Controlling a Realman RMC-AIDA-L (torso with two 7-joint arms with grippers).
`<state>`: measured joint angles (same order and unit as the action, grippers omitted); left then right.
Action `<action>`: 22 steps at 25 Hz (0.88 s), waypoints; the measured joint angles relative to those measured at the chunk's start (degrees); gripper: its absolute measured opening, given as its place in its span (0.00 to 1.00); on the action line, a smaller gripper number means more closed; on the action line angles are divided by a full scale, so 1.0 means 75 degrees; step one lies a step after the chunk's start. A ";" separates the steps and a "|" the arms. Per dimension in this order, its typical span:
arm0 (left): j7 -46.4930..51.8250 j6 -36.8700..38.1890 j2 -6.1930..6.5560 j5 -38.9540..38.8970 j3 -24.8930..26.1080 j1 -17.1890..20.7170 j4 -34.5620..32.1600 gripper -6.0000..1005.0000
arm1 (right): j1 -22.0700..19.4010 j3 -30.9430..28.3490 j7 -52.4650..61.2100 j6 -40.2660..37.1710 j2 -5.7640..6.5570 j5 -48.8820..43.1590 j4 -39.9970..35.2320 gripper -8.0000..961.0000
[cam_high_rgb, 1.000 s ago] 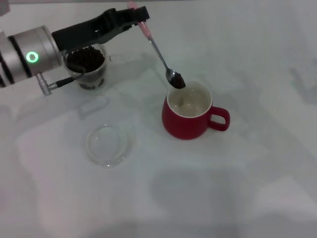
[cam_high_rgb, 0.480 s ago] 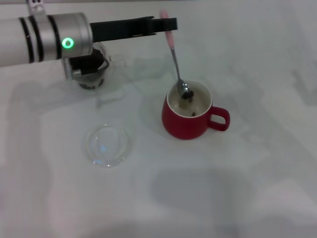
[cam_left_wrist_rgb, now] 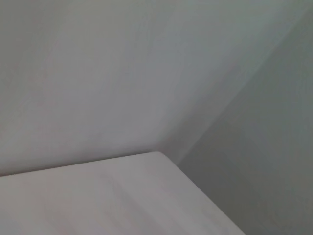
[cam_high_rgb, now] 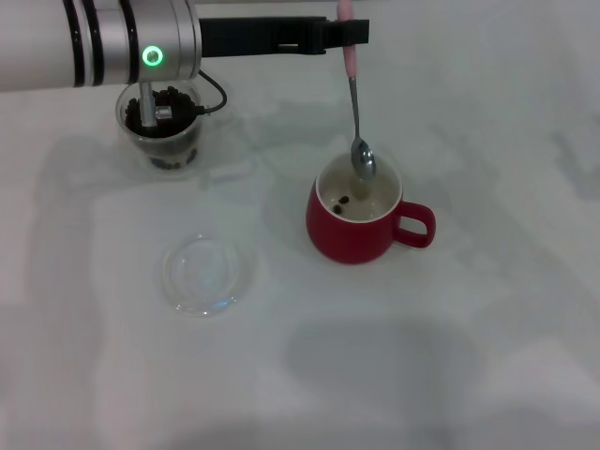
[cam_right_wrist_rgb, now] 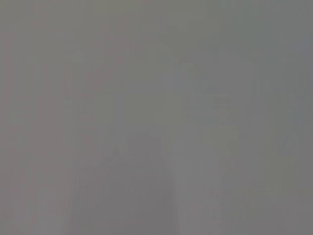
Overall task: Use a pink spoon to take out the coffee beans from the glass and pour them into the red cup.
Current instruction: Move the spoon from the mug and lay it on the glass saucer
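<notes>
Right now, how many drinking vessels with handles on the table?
2. The glass of coffee beans stands far left, partly behind the left arm. The red cup sits mid-table under the pink spoon. The lidlike dish has no handle.

A plain white table [cam_high_rgb: 487, 356] fills the head view, carrying three things. A small clear glass [cam_high_rgb: 164, 141], holding a heap of dark coffee beans [cam_high_rgb: 169, 111], stands toward the far left of the table. A rounded red cup [cam_high_rgb: 356, 225] with a white inside sits near the table's middle, its loop handle turned to the right, a few beans lying in it. A flat, shallow clear dish [cam_high_rgb: 202, 274] rests on the table nearer the front edge, between the two and apart from both.
</notes>
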<state>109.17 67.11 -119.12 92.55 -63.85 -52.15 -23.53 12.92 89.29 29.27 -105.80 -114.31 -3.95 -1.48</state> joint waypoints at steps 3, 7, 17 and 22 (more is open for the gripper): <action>0.0062 0.0105 0.0002 -0.0054 -0.0024 0.0094 -0.0164 0.14 | 0.0002 0.0000 0.0009 -0.0004 0.0013 0.0000 -0.0003 0.77; 0.0157 0.0408 0.0016 -0.0083 -0.0024 0.0458 -0.0702 0.14 | 0.0031 0.0000 0.0011 -0.0011 0.0016 0.0000 -0.0012 0.77; 0.0252 0.1258 0.0151 -0.1199 0.0006 0.2070 -0.2505 0.14 | 0.0059 0.0000 0.0024 -0.0010 0.0040 0.0000 -0.0015 0.77; 0.0238 0.1642 0.0219 -0.1478 0.0059 0.2827 -0.2913 0.14 | 0.0059 0.0000 0.0033 0.0029 0.0046 0.0000 -0.0014 0.77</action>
<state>110.96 79.42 -117.48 81.47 -63.41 -30.95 -45.38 13.36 89.29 29.52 -105.58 -113.97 -3.96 -1.58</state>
